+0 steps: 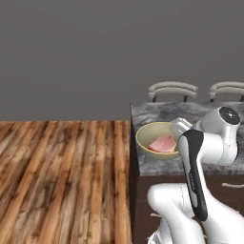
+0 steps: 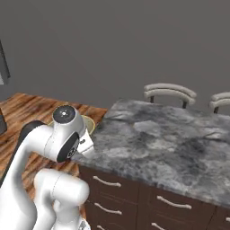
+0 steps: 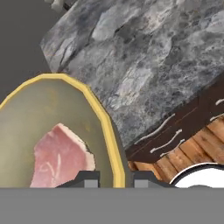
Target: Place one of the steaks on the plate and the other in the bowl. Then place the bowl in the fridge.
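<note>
Bowl (image 3: pixel 57 131) with one steak (image 3: pixel 57 159) inside sits clamped by its rim between our gripper (image 3: pixel 116 178) fingers, at the counter (image 3: pixel 175 57) corner; carrying it to the fridge remains.

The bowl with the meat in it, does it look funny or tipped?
A little. The bowl isn't resting flat: the hand is shut on its yellow rim and it tilts over the corner of the stone counter. The steak lies inside, nothing spilled.
</note>
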Controlling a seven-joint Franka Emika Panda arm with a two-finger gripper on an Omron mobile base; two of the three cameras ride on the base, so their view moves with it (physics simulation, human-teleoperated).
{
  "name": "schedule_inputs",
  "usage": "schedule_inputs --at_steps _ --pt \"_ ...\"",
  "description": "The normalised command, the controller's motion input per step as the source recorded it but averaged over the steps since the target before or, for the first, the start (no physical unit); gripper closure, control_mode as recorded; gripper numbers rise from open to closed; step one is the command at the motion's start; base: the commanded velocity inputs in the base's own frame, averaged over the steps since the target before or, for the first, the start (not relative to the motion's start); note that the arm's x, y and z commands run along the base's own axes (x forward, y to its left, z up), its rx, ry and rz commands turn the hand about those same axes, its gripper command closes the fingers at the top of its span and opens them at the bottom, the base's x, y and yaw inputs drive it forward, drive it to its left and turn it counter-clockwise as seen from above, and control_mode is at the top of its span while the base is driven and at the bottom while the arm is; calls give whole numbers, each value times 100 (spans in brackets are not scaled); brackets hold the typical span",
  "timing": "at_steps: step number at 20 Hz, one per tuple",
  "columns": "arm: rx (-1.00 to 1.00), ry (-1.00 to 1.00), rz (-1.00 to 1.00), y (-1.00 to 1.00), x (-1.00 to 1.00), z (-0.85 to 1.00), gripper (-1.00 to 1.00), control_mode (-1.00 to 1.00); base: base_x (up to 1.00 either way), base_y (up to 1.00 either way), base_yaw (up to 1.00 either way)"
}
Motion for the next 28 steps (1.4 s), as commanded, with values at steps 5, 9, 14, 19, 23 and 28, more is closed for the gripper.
schedule_inputs --at_steps 5,9,14,19,23,28 --pt "0 0 0 0 0 0 100 100 -3 100 68" --pt "0 0 0 0 0 0 100 100 9 100 59" --pt "0 0 0 0 0 0 100 100 51 100 31" --pt "0 0 0 0 0 0 100 100 53 64 -3" --pt "0 0 0 0 0 0 100 100 72 0 0" --pt "0 0 0 0 0 0 100 100 62 -23 16"
